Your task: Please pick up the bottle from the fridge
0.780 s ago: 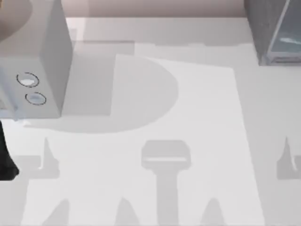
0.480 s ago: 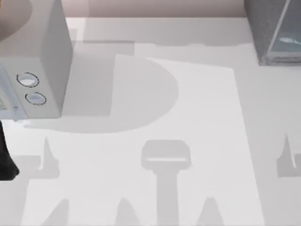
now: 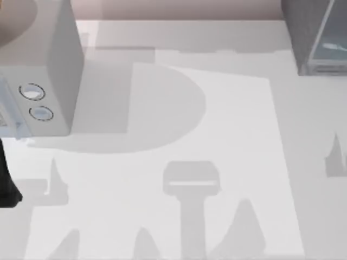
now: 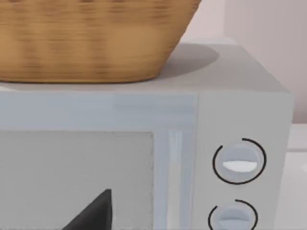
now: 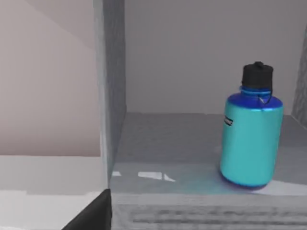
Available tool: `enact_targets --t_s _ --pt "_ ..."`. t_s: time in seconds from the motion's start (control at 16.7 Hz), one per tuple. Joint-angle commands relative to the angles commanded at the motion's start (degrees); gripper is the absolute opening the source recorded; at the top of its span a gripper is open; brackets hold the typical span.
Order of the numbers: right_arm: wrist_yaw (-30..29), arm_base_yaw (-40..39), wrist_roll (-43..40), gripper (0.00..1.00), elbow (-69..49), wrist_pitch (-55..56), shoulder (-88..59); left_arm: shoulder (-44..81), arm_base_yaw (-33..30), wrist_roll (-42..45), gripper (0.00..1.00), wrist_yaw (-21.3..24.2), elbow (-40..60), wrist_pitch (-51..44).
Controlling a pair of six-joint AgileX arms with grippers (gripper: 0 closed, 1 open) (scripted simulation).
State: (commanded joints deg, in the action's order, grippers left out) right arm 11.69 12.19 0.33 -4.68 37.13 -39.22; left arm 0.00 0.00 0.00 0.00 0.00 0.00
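Right gripper (image 5: pixel 94 214): a dark wedge of it sits at the edge of the right wrist view. Open or closed: cannot tell. It holds nothing that can be seen. It faces the open front of the fridge (image 5: pixel 112 72) and stands apart from the bottle (image 5: pixel 250 139).

Bottle: upright on the fridge's speckled grey floor, close behind the front lip and well clear of the side wall seen beside the gripper. The body is turquoise, with the black cap (image 5: pixel 257 75) on top. A bluish sheen lies on the floor around its base.

Fridge, top view: it stands at the far right corner of the worktop (image 3: pixel 227 135). The floor inside shows through the open front of the dark speckled body.

Left gripper (image 4: pixel 93 213): a dark wedge of it sits low in the left wrist view. State: cannot tell. It is parked facing the front of the light grey box (image 3: pixel 54 65) at the far left corner of the worktop. A dark piece of the left arm (image 3: pixel 6 179) shows at the worktop's left edge.

Light grey box: two round dials (image 3: pixel 31 92) sit one above the other on its front. A woven basket (image 4: pixel 91 43) rests on its roof.

Grey shadows of the arms lie along the worktop's near edge.
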Motion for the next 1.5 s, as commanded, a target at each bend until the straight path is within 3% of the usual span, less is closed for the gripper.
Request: enact_targets --t_s 0.42,0.78,1.26,1.5 --pt "10.64 11.01 0.61 1.00 -2.45 32.14 -39.51 0.00 0.00 0.00 1.00 0.00 0.00 0.00" --pt "16.67 17.26 0.72 1.00 -5.16 52.19 -60.33 0.00 0.00 0.00 1.00 0.00 0.00 0.00" --pt "17.61 18.08 0.69 1.00 -5.79 55.38 -63.48 0.00 0.00 0.00 1.00 0.00 0.00 0.00" --pt "15.48 16.14 0.52 1.00 -12.22 52.95 -67.61 0.00 0.00 0.00 1.00 0.00 0.00 0.00"
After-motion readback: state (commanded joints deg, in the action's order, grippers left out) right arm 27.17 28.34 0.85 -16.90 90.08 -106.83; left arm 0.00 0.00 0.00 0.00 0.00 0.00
